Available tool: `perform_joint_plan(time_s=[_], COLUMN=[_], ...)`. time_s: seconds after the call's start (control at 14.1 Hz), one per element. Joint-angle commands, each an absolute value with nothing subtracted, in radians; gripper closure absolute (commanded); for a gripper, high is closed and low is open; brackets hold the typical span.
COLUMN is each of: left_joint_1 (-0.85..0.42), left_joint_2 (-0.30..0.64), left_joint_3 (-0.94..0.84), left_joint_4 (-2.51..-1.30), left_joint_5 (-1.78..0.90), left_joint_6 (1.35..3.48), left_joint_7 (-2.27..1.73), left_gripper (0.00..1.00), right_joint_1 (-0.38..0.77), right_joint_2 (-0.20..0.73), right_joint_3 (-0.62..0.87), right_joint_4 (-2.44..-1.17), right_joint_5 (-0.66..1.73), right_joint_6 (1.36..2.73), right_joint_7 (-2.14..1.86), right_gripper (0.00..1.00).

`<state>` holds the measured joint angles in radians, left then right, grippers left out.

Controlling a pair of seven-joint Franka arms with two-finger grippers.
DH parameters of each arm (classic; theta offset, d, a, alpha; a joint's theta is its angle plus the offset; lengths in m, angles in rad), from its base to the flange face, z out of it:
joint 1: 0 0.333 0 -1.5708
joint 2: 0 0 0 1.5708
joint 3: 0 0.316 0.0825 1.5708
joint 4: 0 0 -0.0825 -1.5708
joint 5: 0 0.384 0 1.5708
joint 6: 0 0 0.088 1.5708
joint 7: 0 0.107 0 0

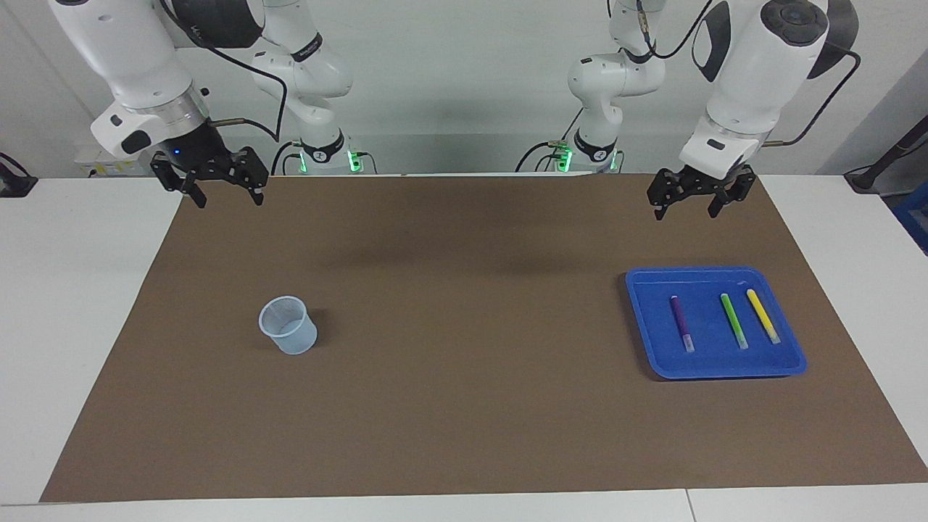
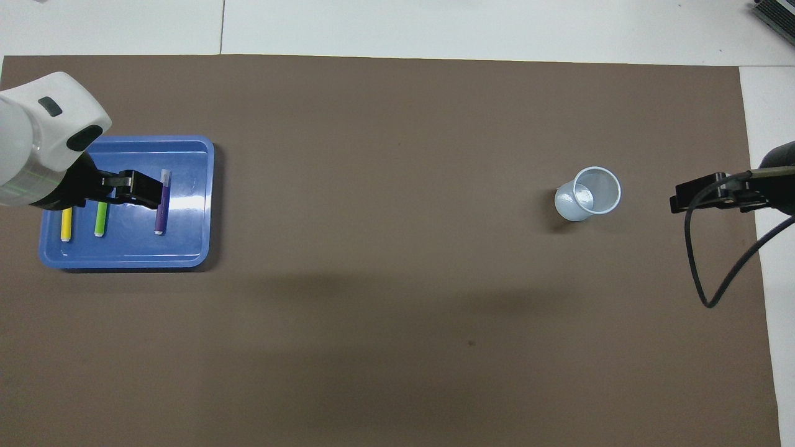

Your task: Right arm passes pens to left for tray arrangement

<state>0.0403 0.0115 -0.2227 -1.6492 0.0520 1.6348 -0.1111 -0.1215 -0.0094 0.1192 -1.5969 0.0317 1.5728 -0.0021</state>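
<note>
Pens (image 1: 732,321): three in blue tray (image 1: 647,319), light, rigid, slippery; grasp mid-barrel | left gripper (image 1: 692,196): released, empty, raised near tray | right gripper (image 1: 215,186): released, empty, waiting

1. I see both grippers raised, fingers spread — left gripper (image 1: 689,206), right gripper (image 1: 226,196).
2. Three pens (image 1: 733,320) lie in the tray (image 1: 645,319).
3. A clear cup (image 1: 288,325) stands on the worktop (image 1: 464,326) — well apart.

White table (image 1: 72,326), brown mat (image 1: 464,406) over it, plain pale wall (image 1: 449,72)
</note>
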Motion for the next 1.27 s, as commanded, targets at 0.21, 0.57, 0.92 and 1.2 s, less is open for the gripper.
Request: perform_joint_plan(time_s=[0.21,0.57,0.92,1.2], left_joint_1=[0.012,0.012,0.020,0.025], left_joint_2=[-0.018,-0.017,-0.017,-0.020], left_joint_3=[-0.202,-0.206,-0.204,-0.202], left_joint_4=[-1.677,-1.683,-1.674,-1.661], left_joint_5=[-0.021,-0.021,-0.018,-0.011], left_joint_6=[1.638,1.689,1.690,1.675], left_joint_7=[-0.152,-0.140,-0.133,-0.103], left_gripper=[0.00,0.00,0.00,0.00], right_joint_1=[-0.135,-0.124,-0.124,-0.124], right_joint_2=[-0.029,-0.029,-0.032,-0.032], right_joint_3=[0.123,0.123,0.124,0.124], right_joint_4=[-1.617,-1.617,-1.620,-1.621], right_joint_5=[0.018,0.018,0.018,0.018], right_joint_6=[1.577,1.575,1.569,1.571], right_joint_7=[-0.018,-0.014,-0.014,-0.014], right_gripper=[0.00,0.00,0.00,0.00])
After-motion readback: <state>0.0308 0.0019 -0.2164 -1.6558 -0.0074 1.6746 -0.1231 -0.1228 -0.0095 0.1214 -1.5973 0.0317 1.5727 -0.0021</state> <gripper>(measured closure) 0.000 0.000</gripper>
